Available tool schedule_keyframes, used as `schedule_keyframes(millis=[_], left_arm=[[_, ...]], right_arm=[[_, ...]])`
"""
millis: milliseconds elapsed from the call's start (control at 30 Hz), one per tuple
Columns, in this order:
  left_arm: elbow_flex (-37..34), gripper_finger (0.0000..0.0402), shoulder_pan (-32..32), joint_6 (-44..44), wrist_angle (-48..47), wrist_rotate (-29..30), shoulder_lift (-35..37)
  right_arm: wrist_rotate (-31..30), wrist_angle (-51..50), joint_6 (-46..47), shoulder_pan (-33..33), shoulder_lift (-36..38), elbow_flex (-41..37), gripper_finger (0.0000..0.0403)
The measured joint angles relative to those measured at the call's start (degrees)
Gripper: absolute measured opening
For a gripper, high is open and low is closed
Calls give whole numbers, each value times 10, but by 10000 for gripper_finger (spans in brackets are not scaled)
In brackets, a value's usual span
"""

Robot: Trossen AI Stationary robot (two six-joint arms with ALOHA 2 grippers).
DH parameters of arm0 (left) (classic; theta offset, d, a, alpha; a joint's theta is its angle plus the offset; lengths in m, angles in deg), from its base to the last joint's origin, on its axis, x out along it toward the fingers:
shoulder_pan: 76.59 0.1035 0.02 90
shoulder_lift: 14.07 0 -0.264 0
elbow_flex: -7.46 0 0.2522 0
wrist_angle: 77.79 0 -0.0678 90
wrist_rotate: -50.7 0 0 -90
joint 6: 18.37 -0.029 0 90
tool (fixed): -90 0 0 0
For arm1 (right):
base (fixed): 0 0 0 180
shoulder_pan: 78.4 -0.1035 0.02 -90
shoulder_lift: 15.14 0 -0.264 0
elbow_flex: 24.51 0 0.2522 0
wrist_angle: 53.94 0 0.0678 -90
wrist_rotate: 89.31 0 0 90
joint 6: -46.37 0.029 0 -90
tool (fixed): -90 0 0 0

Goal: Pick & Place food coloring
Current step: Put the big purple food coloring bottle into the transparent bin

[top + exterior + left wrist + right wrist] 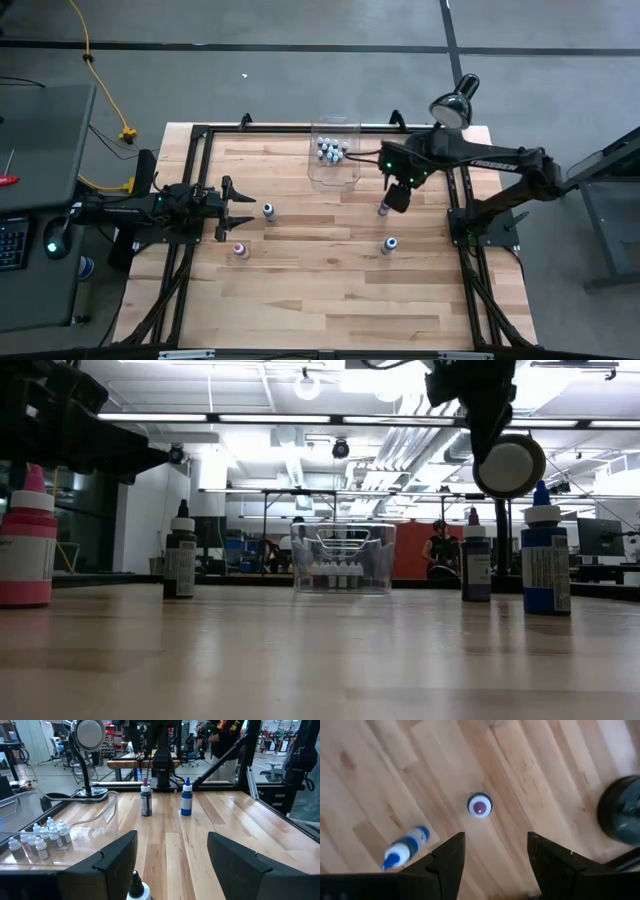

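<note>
Four food coloring bottles stand upright on the wooden table: a black one [268, 211] [180, 555], a pink one [240, 249] [27, 545], a purple one [383, 208] [480, 805] and a blue one [390, 245] [405, 847]. Several tiny white-capped bottles [332, 150] [40, 837] sit inside the clear plastic bin [335, 172]. My left gripper [250, 209] [172, 850] is open and level, and the black bottle's tip [136, 890] shows between its fingers, apart from both. My right gripper [398, 192] [496, 847] is open, pointing down, raised above the purple bottle.
A desk lamp [455, 105] [510, 465] stands at the far right corner; its head is close to my right gripper. A black metal frame [195, 170] borders the table. Bare wood lies toward the near edge [330, 310].
</note>
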State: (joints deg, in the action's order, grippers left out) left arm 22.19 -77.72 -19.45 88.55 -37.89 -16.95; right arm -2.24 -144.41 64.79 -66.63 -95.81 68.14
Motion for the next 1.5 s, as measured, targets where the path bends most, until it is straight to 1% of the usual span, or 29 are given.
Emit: schedule_keyframes(millis=[100,333,433,600,667,767,833,1167,1333,1500], left_arm=[[0,239,0,0,0,0,0],[0,239,0,0,0,0,0],[0,239,0,0,0,0,0],[0,239,0,0,0,0,0],[0,239,0,0,0,0,0],[0,239,0,0,0,0,0],[0,239,0,0,0,0,0],[0,239,0,0,0,0,0],[0,239,0,-1,0,1,0],[0,239,0,-1,0,2,0]], right_arm=[[-2,42,42,-2,13,-46,205],[-1,118,84,-2,10,-117,222],[-8,126,86,-1,1,-120,236],[-41,123,99,2,-12,-120,263],[-33,125,118,6,-20,-120,274],[-6,135,142,7,-30,-120,286],[5,136,155,6,-38,-120,290],[3,129,226,10,-60,-121,292],[44,176,249,10,-61,-158,291],[47,198,265,10,-61,-177,291]])
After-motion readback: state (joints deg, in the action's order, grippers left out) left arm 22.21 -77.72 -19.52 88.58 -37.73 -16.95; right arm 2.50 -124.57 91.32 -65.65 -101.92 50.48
